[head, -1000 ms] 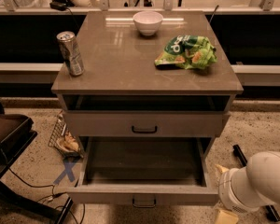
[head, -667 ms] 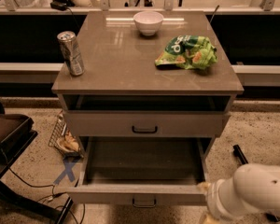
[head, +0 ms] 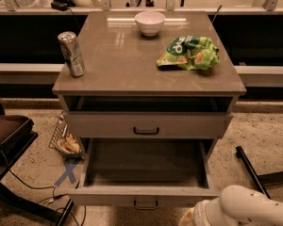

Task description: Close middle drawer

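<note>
The middle drawer (head: pixel 144 196) is pulled far out at the bottom of the grey-beige cabinet. Its dark tray (head: pixel 146 161) is empty, and its small dark bar handle (head: pixel 145 204) sits at the centre of the front panel. The matching drawer front above it (head: pixel 146 125) is pushed in, with a dark gap over it. My white arm (head: pixel 250 208) comes in from the lower right. The gripper (head: pixel 189 217) is at the frame's bottom edge, just below the right end of the open drawer's front and mostly out of view.
On the cabinet top (head: pixel 118 60) stand a drink can (head: pixel 71 53), a white bowl (head: pixel 150 22) and a green chip bag (head: pixel 188 53). A dark stand (head: pixel 9 145) and a wire basket (head: pixel 63 138) are on the floor at the left. A black bar (head: pixel 250 171) lies at the right.
My arm has moved down and slightly left, from beside the cabinet's right side to just below the right end of the open drawer's front. The drawer has not moved.
</note>
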You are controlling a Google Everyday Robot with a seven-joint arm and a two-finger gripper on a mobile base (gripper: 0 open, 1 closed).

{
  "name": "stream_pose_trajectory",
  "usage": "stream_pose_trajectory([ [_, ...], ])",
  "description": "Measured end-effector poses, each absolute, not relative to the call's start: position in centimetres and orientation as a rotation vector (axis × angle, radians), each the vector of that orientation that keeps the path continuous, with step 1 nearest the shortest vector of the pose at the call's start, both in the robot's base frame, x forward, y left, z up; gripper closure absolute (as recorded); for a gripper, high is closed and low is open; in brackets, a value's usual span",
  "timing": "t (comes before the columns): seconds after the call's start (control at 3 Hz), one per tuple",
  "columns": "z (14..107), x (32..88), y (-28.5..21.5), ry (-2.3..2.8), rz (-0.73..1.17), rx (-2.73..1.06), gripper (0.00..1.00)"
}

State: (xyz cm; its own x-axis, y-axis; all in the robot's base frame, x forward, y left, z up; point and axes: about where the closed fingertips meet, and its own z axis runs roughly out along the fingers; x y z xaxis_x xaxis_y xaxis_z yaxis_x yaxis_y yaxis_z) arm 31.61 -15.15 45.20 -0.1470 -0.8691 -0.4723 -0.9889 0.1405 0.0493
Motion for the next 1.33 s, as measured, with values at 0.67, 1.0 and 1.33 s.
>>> stream_pose_trajectory([
  [0.67,37.6,35.2,-11.2,1.961,0.692,-1.782,1.0],
  [1.0,36.3,38.0,-10.3,1.921,0.709,-1.75,1.0],
  [1.33,36.3,38.2,-10.2,1.918,0.708,-1.748,1.0],
])
